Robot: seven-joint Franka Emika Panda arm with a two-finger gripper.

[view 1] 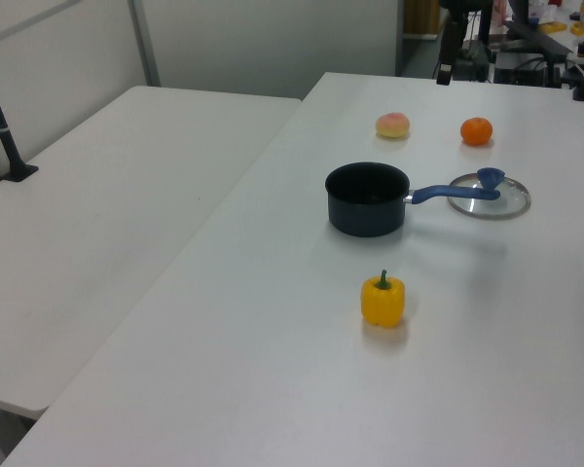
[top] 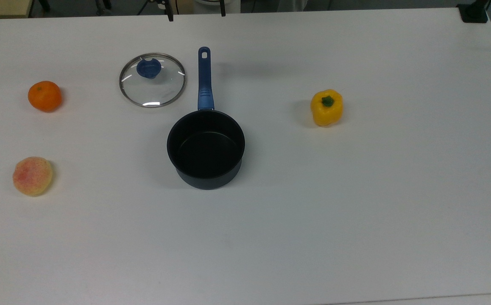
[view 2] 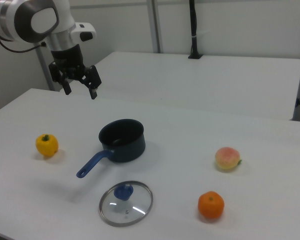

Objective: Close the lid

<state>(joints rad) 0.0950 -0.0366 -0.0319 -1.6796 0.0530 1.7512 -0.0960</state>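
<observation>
Lid off, lying flat on tabletop (top: 355,212), gripper (view 2: 80,86) hanging high with fingers (view 2: 94,92) spread apart.
The lid (top: 152,80) is sitting knob-up just beside the blue handle of the open saucepan (top: 206,148), on the top view's left of it; orange (top: 44,96) and peach (top: 32,176) are resting further left, yellow pepper (top: 326,107) well apart on the top view's right.

Lab; white tables (view 2: 200,75); robot arm (view 2: 35,20)

white tables (view 1: 127,195), pale wall (view 2: 240,25), black pole (view 2: 192,30)
</observation>
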